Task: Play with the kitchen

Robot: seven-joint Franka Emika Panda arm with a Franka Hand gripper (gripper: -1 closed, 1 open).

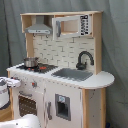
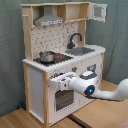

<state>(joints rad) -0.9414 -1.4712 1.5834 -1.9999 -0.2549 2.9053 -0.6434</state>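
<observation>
The kitchen (image 1: 75, 95) (image 2: 37, 75) is a tall white and light-wood toy with a range hood (image 2: 49, 21), an upper cabinet (image 1: 72, 26), a black faucet (image 1: 84, 59) (image 2: 75, 39) and a grey sink (image 1: 75, 74) (image 2: 82, 50). A small pot (image 1: 31, 62) (image 2: 47, 56) stands on the hob (image 1: 42, 67). My gripper (image 2: 57, 80) (image 1: 15, 82) is at the kitchen's front, just under the counter edge and above the oven door (image 2: 62, 100) (image 1: 27, 105). The white arm (image 2: 107, 94) reaches in from the second exterior view's right.
A grey curtain (image 1: 115, 45) hangs behind the kitchen. The kitchen stands on a wooden floor (image 2: 30, 119). A white rounded part (image 1: 22, 121) lies low at the first exterior view's bottom left.
</observation>
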